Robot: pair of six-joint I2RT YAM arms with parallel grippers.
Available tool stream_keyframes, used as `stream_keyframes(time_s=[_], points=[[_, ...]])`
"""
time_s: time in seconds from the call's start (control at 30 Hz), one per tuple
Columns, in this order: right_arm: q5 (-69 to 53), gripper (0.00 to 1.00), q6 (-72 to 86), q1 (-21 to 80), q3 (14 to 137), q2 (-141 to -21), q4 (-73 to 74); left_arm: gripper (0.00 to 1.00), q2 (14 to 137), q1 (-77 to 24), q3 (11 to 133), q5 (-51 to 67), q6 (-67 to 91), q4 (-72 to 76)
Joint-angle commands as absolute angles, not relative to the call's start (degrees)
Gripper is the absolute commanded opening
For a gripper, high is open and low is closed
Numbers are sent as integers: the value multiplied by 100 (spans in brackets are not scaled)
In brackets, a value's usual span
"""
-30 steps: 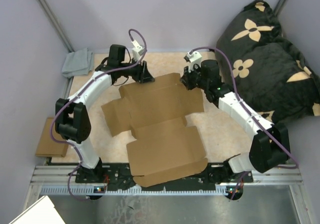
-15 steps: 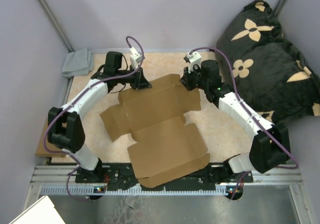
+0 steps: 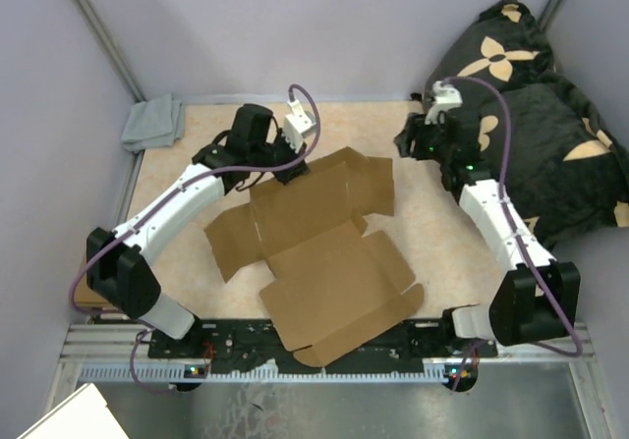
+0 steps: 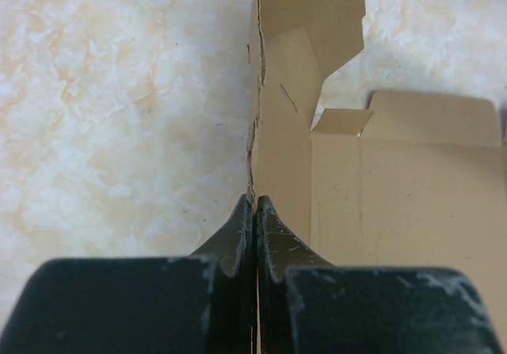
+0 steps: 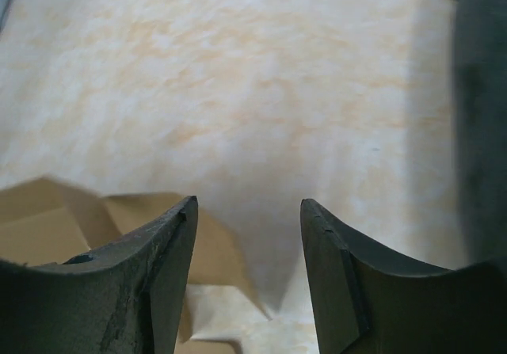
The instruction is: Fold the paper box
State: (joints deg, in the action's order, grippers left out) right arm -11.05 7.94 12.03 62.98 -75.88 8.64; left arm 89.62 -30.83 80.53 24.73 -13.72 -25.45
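Top external: left claw [image 3: 293, 170] just clamped box [image 3: 319, 262] far edge; right claw [image 5: 247, 215] released, open, withdrawn, so folding starts

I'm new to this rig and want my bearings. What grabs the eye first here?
The paper box, an unfolded brown sheet of flaps, fills mid-table, with the left claw shut on its far edge. The right claw hangs open beside a black flower-print cushion at far right.
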Motion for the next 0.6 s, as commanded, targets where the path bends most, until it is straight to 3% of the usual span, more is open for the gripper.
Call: stream_keyframes(time_s=[0.0,0.1,0.3,0.57], points=[[-1667,55,1233,531,6684,-7794,504,0,8660,-3598,7970,1030,-1959,-2865],[-2096,53,1280,313,7071,-8506,691,0,8481,-3959,7738,397,-2069,-2773],[-3544,39,1085,202,7535,-9836,835,0,8075,-4465,7449,-403,-2115,-2264],[-4742,38,1155,201,7407,-10396,280,0,7930,-4514,7283,-954,-2664,-1795]])
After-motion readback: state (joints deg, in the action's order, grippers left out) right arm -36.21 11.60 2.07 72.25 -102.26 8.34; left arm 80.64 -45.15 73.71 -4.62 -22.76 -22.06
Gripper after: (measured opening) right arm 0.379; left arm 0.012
